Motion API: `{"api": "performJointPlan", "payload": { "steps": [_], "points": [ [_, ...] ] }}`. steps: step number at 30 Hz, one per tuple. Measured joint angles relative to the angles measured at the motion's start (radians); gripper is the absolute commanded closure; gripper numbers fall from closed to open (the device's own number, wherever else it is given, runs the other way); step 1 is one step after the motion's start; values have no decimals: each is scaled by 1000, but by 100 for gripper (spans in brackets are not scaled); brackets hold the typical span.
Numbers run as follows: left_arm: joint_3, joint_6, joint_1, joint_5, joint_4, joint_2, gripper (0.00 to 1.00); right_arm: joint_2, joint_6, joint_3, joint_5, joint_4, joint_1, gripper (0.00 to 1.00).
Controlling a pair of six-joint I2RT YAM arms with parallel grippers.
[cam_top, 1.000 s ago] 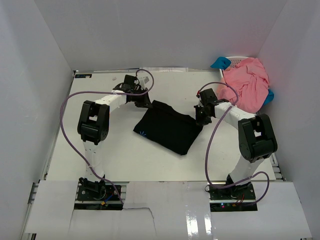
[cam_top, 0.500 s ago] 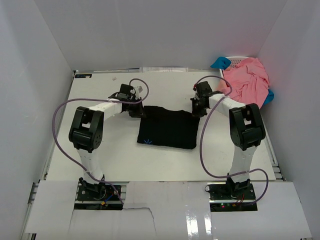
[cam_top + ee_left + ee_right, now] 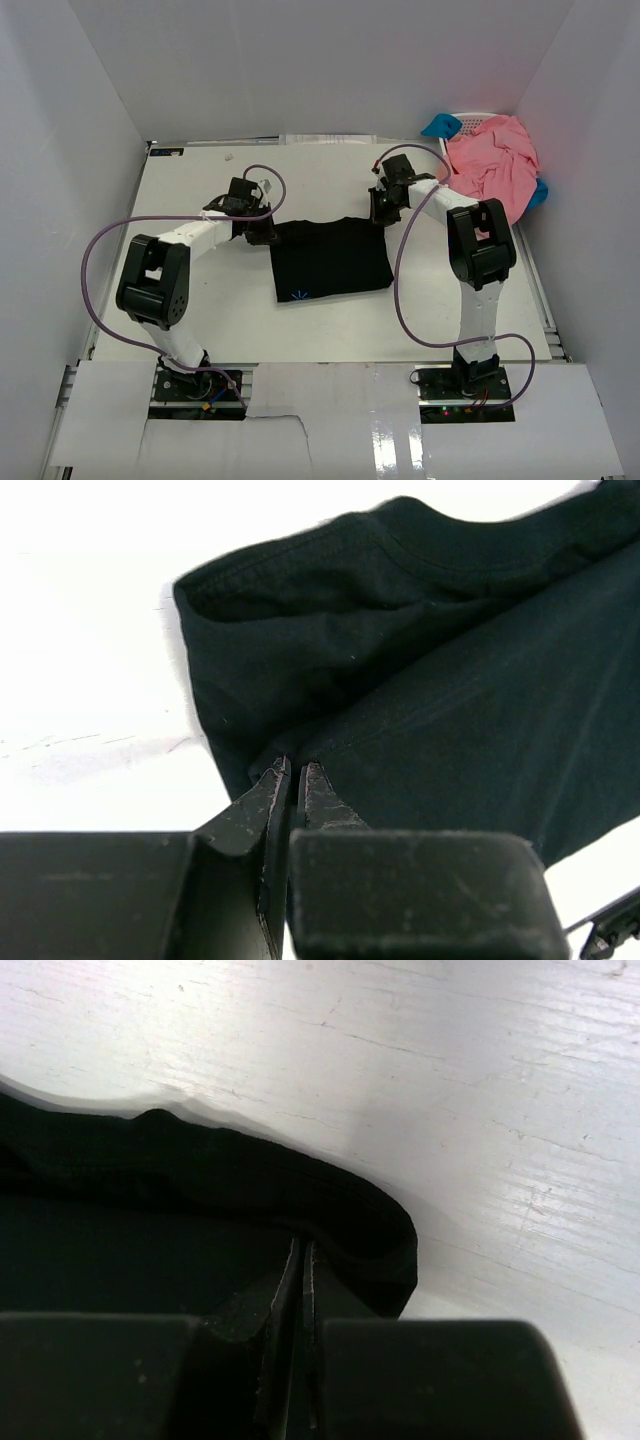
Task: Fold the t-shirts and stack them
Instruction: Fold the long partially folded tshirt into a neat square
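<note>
I have the black t-shirt [image 3: 330, 258] folded in the middle of the table [image 3: 320, 330], its long axis running left to right. The left gripper [image 3: 262, 232] is pinched tight on its far left corner and the right gripper [image 3: 379, 208] on its far right, each equally near. A second ago it lay skewed; now it's squared up
</note>
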Motion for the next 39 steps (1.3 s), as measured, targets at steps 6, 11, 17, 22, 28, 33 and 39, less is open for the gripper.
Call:
{"api": "performJointPlan", "payload": {
  "steps": [6,11,17,22,28,33,39],
  "points": [
    [21,-8,0,-23,-6,22,100,1,-4,5,-6,1,3,92],
    [36,-28,1,-43,-5,31,100,0,-11,5,-1,3,3,92],
    [61,-41,1,-77,-4,31,100,-6,-13,5,3,18,3,92],
    [75,-46,2,-98,-2,31,97,-27,-15,6,4,29,5,92],
    [75,-51,14,-102,-3,31,85,-37,-18,12,-1,36,5,81],
    [88,-47,45,-103,-16,31,42,-73,-26,12,7,56,5,57],
    [212,-32,76,-138,-56,30,2,-188,-45,6,64,103,5,41]
  ]
}}
